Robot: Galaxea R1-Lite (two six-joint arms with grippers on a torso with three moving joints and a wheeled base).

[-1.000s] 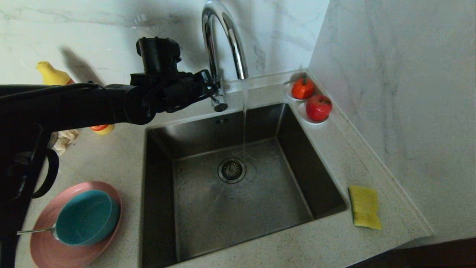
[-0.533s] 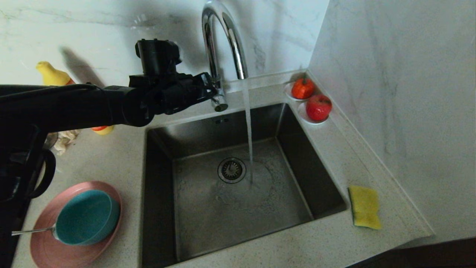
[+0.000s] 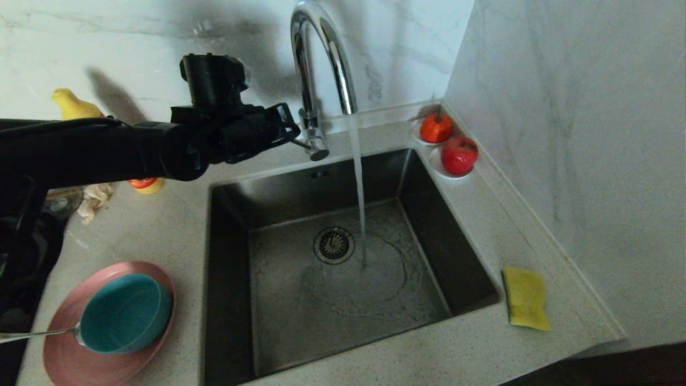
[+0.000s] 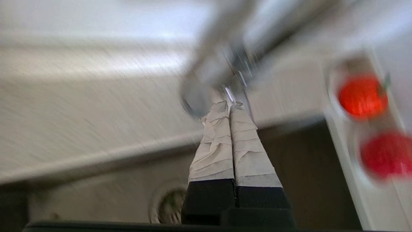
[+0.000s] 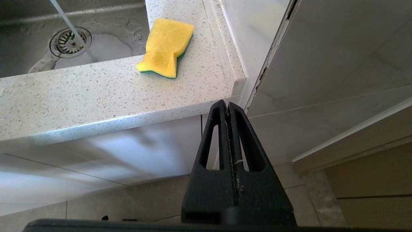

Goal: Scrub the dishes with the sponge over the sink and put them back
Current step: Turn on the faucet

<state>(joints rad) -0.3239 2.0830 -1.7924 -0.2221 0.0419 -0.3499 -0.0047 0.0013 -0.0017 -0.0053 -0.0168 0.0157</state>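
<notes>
Two closed grippers, nothing held, tap running.
You had the left gripper touching the tap lever, empty; the right gripper hung shut below the counter, nearer the sponge, lengthwise right of the sink. Plate, bowl, spoon sat left, spoon handle cut off.

It was a home kitchen: a stainless-steel sink sat mid-frame in a speckled stone counter, a chrome gooseneck tap ran water, marble-look wall panels filled the upper right, and a pink plate lay lower left.
</notes>
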